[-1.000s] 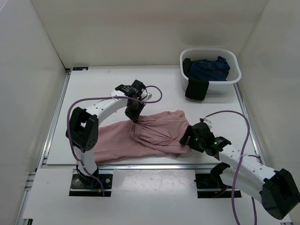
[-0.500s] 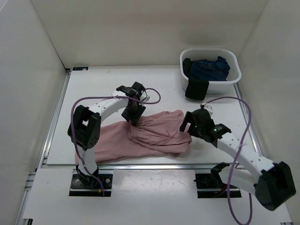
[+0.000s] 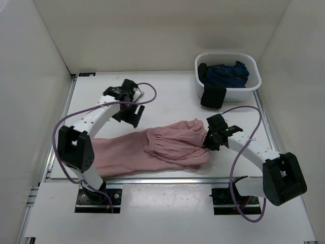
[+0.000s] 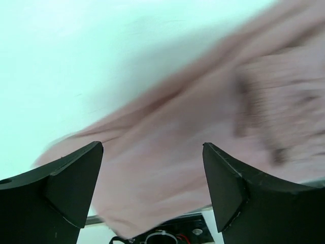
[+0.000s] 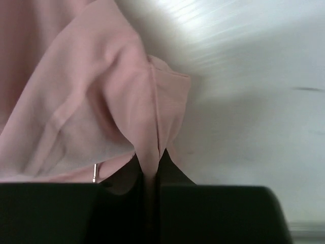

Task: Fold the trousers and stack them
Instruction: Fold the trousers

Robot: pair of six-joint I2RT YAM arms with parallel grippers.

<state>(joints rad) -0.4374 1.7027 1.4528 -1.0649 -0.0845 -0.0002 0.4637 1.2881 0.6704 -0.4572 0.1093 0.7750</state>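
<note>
since a second ago the left gripper [image 3: 132, 114] has let go of the trousers [image 3: 152, 147] and pulled back toward the far left of the table [image 3: 172, 91]. the right gripper [image 3: 207, 141] has come in from the near right and closed on the right end of the cloth.

the left gripper now hangs over bare table, just beyond the far edge of the trousers and not touching them. in the left wrist view its fingers [image 4: 71, 183] stand wide apart with nothing between them, and the pink fabric beyond them is blurred.

in the right wrist view the right gripper's fingers [image 5: 213, 213] are pressed together on a thin ridge of pink fabric. the fabric rises out of the jaws in a pinched fold. a small metal tip [image 5: 94, 173] shows just left of that fold.

the trousers lie across the near half of the table. they are long and mostly flat, running from the near left to the right gripper, with a gathered, wrinkled bulge in their right half.

a white basket [image 3: 228, 55] stands in the far right corner, well apart from the trousers. a dark blue garment [image 3: 229, 73] lies inside it, and a black cloth [image 3: 213, 96] hangs over its near wall.
</note>
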